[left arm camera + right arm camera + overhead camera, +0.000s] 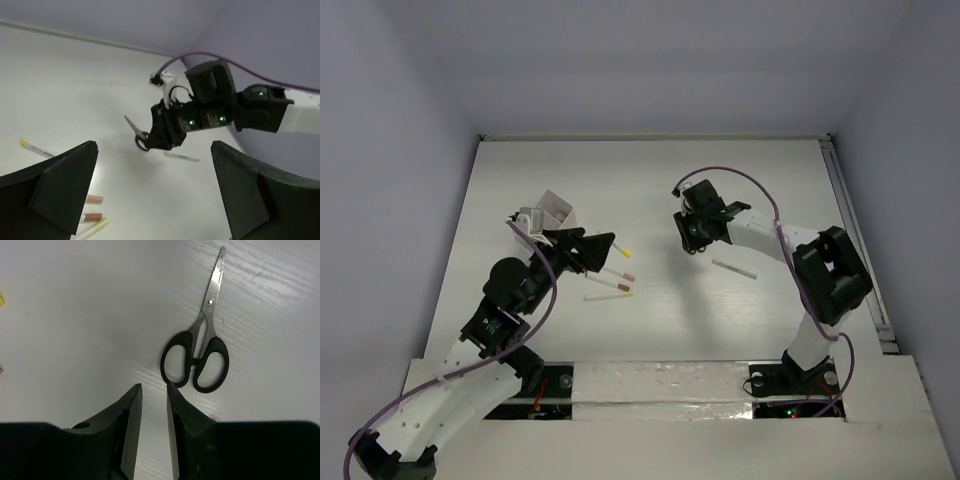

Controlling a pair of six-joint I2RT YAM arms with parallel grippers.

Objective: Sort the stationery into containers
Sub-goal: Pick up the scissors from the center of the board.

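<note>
a: what is the biggest thing in view?
b: the white table [650, 180], with both arms reaching out over it. next comes the white box [560, 205], standing on the left side just beyond the left arm's wrist. i cannot tell its compartments apart from here.
a: and the pincers?
b: the left gripper [154, 145] is spread wide, with nothing between its black fingers [65, 185]. it hovers over the cluster of sticks and faces the other arm. the right gripper [152, 402] has its fingers nearly pressed together, with only a thin slit of table showing between them.
a: where are the scissors?
b: the scissors [210, 305] lie flat on the table, blades closed. they sit just ahead of the right gripper's tips and a little to one side. the black loops are nearest the fingers and the blades point away. they are apart from the fingers.
a: and the small things?
b: four sticks [612, 285] lie side by side by the left gripper. the farthest has a yellow tip, the middle two have pink ends, and the nearest again has a yellow one. one lone white stick [733, 267] lies beside the right arm.
</note>
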